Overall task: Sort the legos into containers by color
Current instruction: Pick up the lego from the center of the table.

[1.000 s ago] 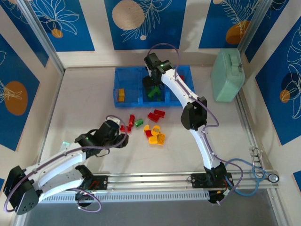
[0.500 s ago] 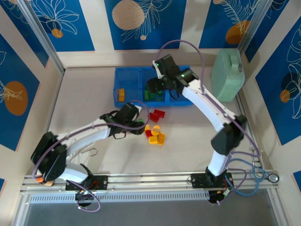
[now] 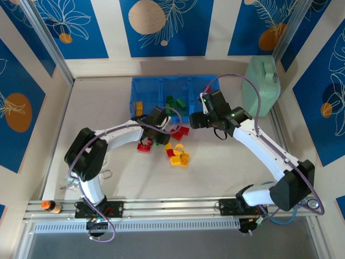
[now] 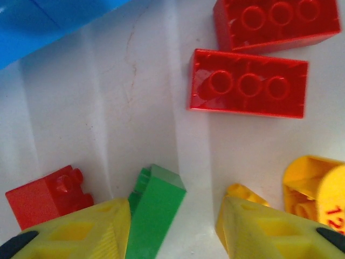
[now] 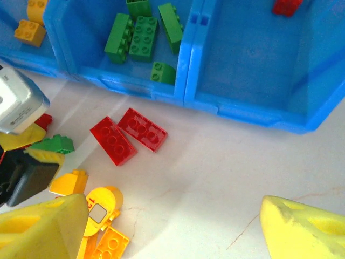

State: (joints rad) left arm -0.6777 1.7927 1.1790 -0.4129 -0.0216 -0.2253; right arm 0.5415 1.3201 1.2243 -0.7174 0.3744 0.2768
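Note:
A green lego [image 4: 156,208] lies on the table between the fingers of my left gripper [image 4: 172,234]. It leans on the left finger, with a gap to the right one, so the jaws are open around it. Close by lie two red legos [image 4: 248,83], a small red one [image 4: 46,197] and yellow ones [image 4: 318,186]. My right gripper [image 5: 175,232] hangs open and empty over bare table, near the blue tray [image 5: 186,81]. Its containers hold yellow legos [image 5: 29,24] on the left, green legos [image 5: 140,32] in the middle and a red lego [image 5: 285,6] on the right.
A pale mint case [image 3: 261,86] stands right of the tray [image 3: 148,86]. The loose heap of yellow legos [image 3: 178,155] and red legos [image 3: 180,131] sits between my two arms. A metal rail [image 3: 172,205] runs along the near edge.
My left gripper has swung right to the green lego and narrowed its jaws. My right gripper has drawn back from the tray's middle compartment to the table at the right.

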